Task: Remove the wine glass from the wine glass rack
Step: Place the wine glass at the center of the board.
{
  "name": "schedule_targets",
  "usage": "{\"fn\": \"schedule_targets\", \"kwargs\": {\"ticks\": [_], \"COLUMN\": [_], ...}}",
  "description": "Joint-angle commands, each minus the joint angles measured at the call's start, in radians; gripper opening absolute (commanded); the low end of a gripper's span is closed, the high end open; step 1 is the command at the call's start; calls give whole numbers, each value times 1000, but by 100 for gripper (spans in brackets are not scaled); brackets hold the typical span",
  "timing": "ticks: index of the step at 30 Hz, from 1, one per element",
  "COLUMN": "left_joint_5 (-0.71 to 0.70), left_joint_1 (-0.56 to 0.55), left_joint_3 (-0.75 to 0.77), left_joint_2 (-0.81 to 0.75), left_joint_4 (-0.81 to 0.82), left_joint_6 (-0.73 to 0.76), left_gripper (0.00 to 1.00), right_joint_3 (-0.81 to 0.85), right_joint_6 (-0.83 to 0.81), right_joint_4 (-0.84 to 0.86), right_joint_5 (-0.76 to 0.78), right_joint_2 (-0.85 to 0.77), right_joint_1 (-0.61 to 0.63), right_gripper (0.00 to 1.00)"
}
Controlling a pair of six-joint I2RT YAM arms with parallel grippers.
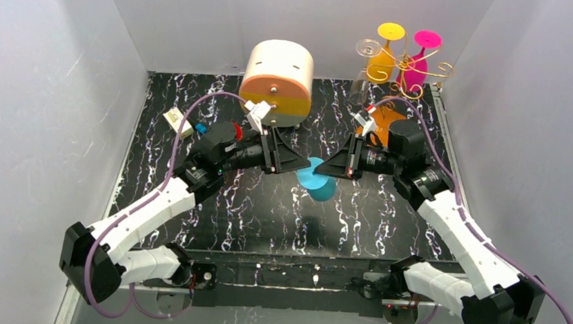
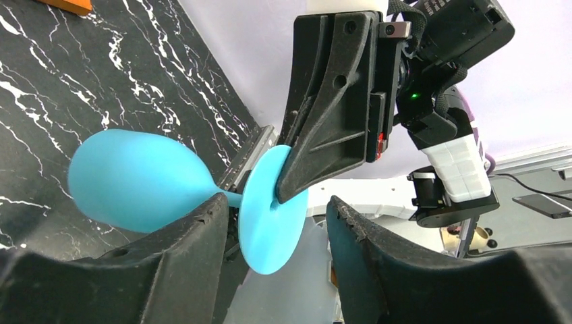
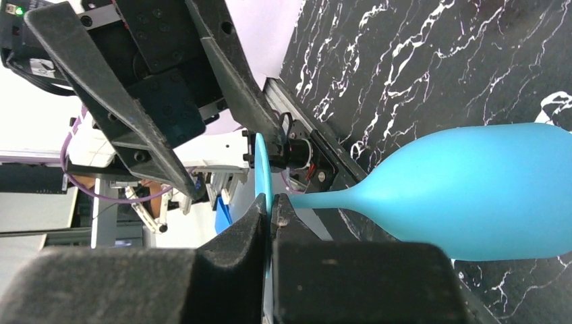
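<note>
Blue wine glass (image 1: 317, 182) is off the wine glass rack (image 1: 408, 66), well apart from it, forward-left of it and in the air over the black marbled table (image 1: 265, 221). Right gripper (image 3: 271, 208) is clenched on the rim of the glass's foot disc (image 2: 270, 209). Left gripper (image 2: 276, 206) has its jaws spread, one on each side of the foot near the stem, with a gap on one side, so no grasp. Both claws meet tip to tip at the foot, so neither is nearer. The long axis is roughly upright, with the bowl pointing down toward the table.

Judgement: the handover turns on the left jaws closing across the stem or foot. Table below looks flat, with room. Drawer box (image 1: 277, 82) sits left of the rack, and yellow (image 1: 386, 52), pink (image 1: 423, 59) and clear (image 1: 367, 48) glasses hang on it.
</note>
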Motion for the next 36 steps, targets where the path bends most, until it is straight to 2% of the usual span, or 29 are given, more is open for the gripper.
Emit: {"fn": "schedule_targets", "kwargs": {"ticks": [1, 3, 7, 13, 18, 20, 27, 32, 36], "left_joint_5": [48, 51, 57, 46, 55, 59, 31, 24, 15], "left_joint_1": [-4, -4, -4, -4, -4, -3, -4, -4, -4], "left_joint_3": [4, 8, 26, 21, 37, 36, 40, 39, 36], "left_joint_2": [40, 50, 58, 46, 43, 37, 28, 19, -3], "left_joint_4": [81, 98, 83, 62, -9, -16, 19, 31, 30], "left_joint_6": [-25, -27, -20, -13, 21, 23, 2, 3, 29], "left_gripper": [50, 50, 41, 35, 38, 32, 0, 0, 0], "right_joint_3": [-28, -30, -27, -47, -76, -84, -98, -101, -126], "right_joint_6": [62, 56, 27, 25, 52, 58, 51, 18, 14], "right_joint_4": [192, 192, 187, 203, 275, 299, 319, 268, 259], "right_joint_5": [-28, -20, 11, 8, 7, 6, -46, -46, -77], "right_joint_2": [11, 22, 18, 6, -16, -27, -43, -76, -104], "right_joint_1": [1, 2, 3, 1, 1, 1, 2, 2, 2], "right_gripper": [1, 1, 1, 1, 1, 1, 3, 38, 55]}}
